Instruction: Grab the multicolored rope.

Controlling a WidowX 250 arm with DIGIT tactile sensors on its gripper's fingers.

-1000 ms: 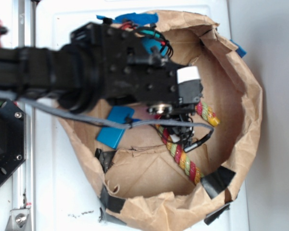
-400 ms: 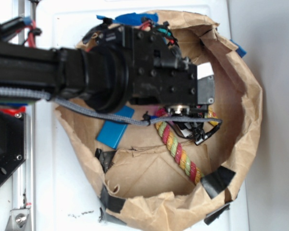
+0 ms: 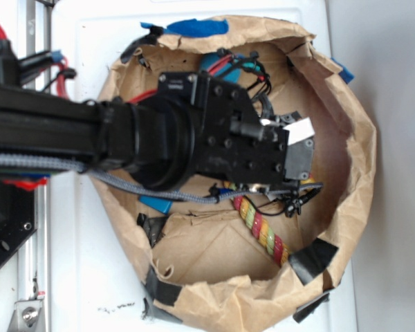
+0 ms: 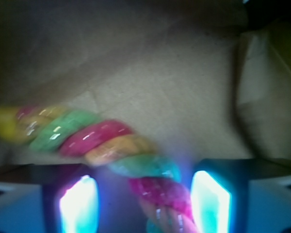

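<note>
1. My gripper point(image 4: 144, 199) stands open, its two glowing fingers point(image 4: 78, 204) set apart on either side of the multicolored rope point(image 4: 106, 141), neither pad visibly pressing it
2. The rope runs between them and curves off to the left across the brown paper
3. From outside, my arm hides the rope's upper part; its lower stretch point(image 3: 261, 230) lies on the floor of the paper bag point(image 3: 363, 159), on the white counter point(image 3: 83, 277)

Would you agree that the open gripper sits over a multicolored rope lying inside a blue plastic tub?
Not quite. The container is a brown paper bag with its rim rolled down, not a blue plastic tub; the exterior view shows it. The rest holds: the wrist view shows the multicolored rope running between the open gripper fingers.
</note>
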